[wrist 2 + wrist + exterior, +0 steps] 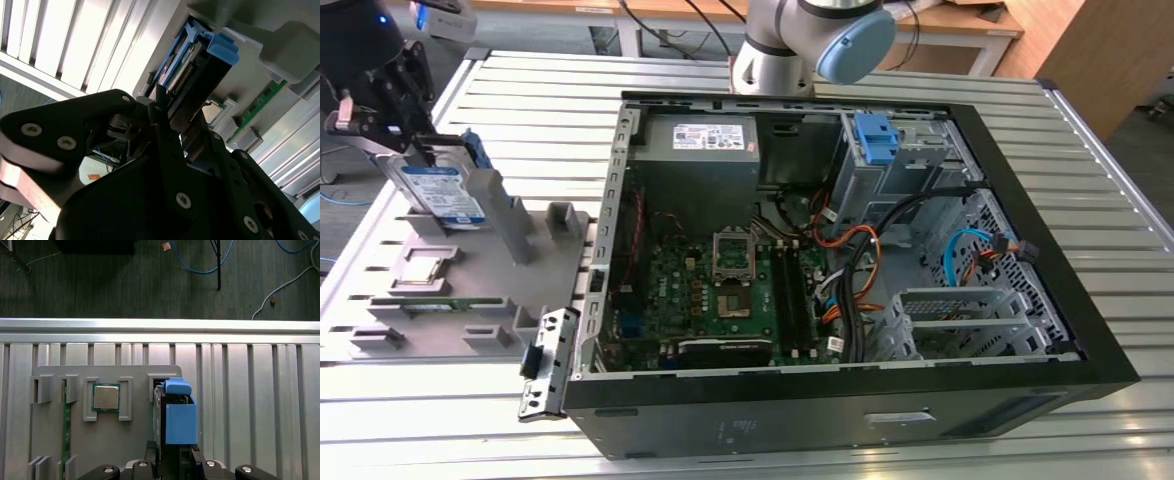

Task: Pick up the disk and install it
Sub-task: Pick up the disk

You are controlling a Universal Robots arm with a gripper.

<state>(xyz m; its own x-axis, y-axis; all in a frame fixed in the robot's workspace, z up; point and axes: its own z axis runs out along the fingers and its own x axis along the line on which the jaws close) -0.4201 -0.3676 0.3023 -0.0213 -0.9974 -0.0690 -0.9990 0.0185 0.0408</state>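
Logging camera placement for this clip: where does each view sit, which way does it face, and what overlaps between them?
Exterior view: off the arm, raised, looking down on the open computer case and grey fixture; shows the arm, with the gripper at the disk.
First wrist view: on the arm, looking down over the fixture and disk; shows the gripper's tip.
Second wrist view: on the arm, looking along the gripper's body toward the disk.
Shared: both wrist views catch the disk and the processor chip.

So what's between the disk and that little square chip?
In the first wrist view, just grey ribs of the holder: one beside the chip, one beside the disk, with bare holder plate between them.
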